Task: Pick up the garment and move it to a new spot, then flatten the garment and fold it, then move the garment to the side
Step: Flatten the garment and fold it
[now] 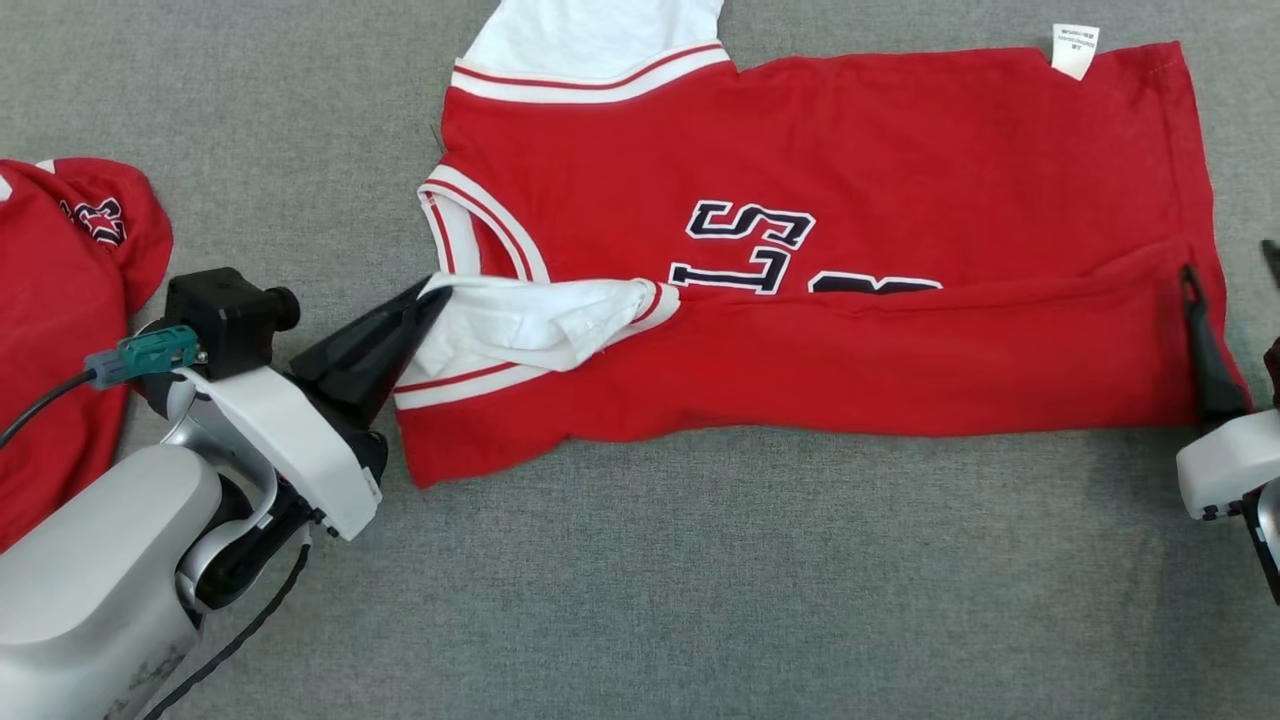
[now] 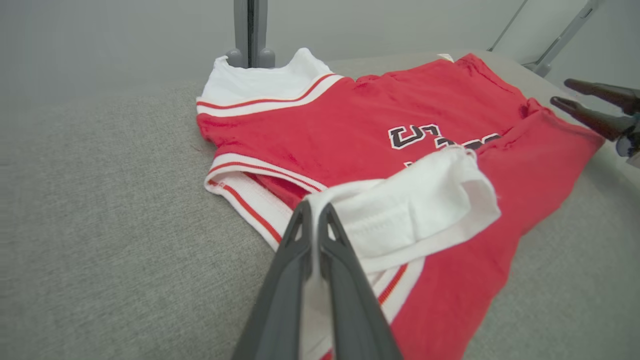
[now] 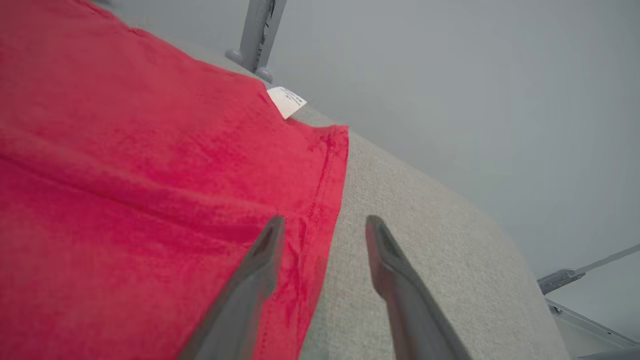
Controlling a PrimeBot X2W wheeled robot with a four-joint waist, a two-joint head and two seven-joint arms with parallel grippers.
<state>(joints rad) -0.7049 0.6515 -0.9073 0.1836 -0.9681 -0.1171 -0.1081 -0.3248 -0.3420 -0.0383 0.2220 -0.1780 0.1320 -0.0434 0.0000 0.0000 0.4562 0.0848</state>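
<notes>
A red garment [image 1: 900,340] with white trim and dark lettering lies spread on the grey cloth surface [image 1: 700,580], its near long edge folded up over the lettering. My left gripper [image 1: 435,290] is shut on the garment's white sleeve [image 1: 530,320], which is bunched and pulled over the red body. The left wrist view has that gripper [image 2: 315,205] pinching the white sleeve [image 2: 415,210]. My right gripper [image 1: 1230,262] stands open at the garment's right hem. In the right wrist view, the right gripper [image 3: 324,222] has one finger over the red cloth [image 3: 150,175] and the other over bare surface.
Another red garment [image 1: 60,300] lies crumpled at the far left, beside my left arm. A white label [image 1: 1075,48] sticks out at the garment's far right corner. A grey post [image 2: 250,30] stands behind the surface's far edge. Bare grey surface lies in front of the garment.
</notes>
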